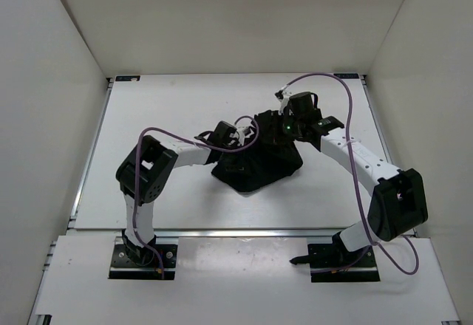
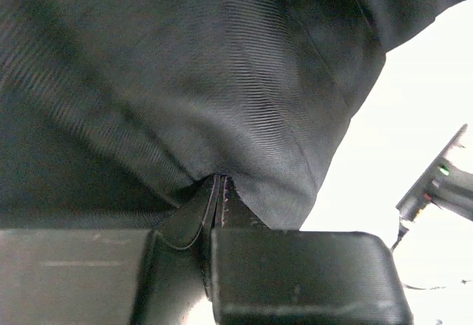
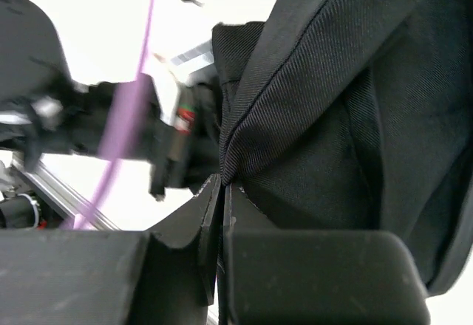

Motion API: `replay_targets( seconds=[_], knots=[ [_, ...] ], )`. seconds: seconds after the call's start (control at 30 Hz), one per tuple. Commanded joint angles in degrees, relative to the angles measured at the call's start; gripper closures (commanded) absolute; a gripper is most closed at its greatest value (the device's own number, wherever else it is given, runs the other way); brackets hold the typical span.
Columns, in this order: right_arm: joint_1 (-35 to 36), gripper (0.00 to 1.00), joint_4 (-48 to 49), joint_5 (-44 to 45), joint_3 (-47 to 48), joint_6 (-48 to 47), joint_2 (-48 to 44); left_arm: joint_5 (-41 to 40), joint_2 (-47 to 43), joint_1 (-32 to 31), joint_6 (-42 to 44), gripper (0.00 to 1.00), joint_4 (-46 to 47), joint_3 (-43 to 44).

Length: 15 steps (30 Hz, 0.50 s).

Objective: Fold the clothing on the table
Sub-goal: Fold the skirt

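Observation:
The clothing (image 1: 259,162) is a black ribbed garment, bunched into a raised heap near the middle of the white table (image 1: 170,111). My left gripper (image 1: 238,139) is at the heap's upper left edge and my right gripper (image 1: 284,127) at its upper right. In the left wrist view the left gripper (image 2: 219,181) is shut on a pinch of the clothing (image 2: 185,81), which hangs over the fingers. In the right wrist view the right gripper (image 3: 225,183) is shut on a folded hem of the clothing (image 3: 332,103). The cloth between the two grippers is lifted off the table.
White walls enclose the table on three sides. A metal rail (image 1: 244,230) runs along the near edge, with both arm bases in front of it. Purple cables (image 1: 347,118) loop over both arms. The left arm's wrist (image 3: 96,118) shows close beside the right gripper.

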Motion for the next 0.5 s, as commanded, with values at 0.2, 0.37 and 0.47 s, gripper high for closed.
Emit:
replay_targets(
  seconds=[0.2,0.37,0.47],
  knots=[
    [5.76,1.0,5.24,-2.73,-2.18,4.46,-0.64,5.35,7.62,0.49,-0.36,0.98,-1.41,6.69],
    [7.09,1.0,4.81,-3.87,-6.4,4.73,-1.78,6.59,8.77,3.57,-0.62,0.99,-0.63,6.88],
    [5.86,1.0,4.2,-5.44,-9.03,3.85,-2.75,7.99,6.06,5.07,-0.71,0.99,0.69,5.9]
  ],
)
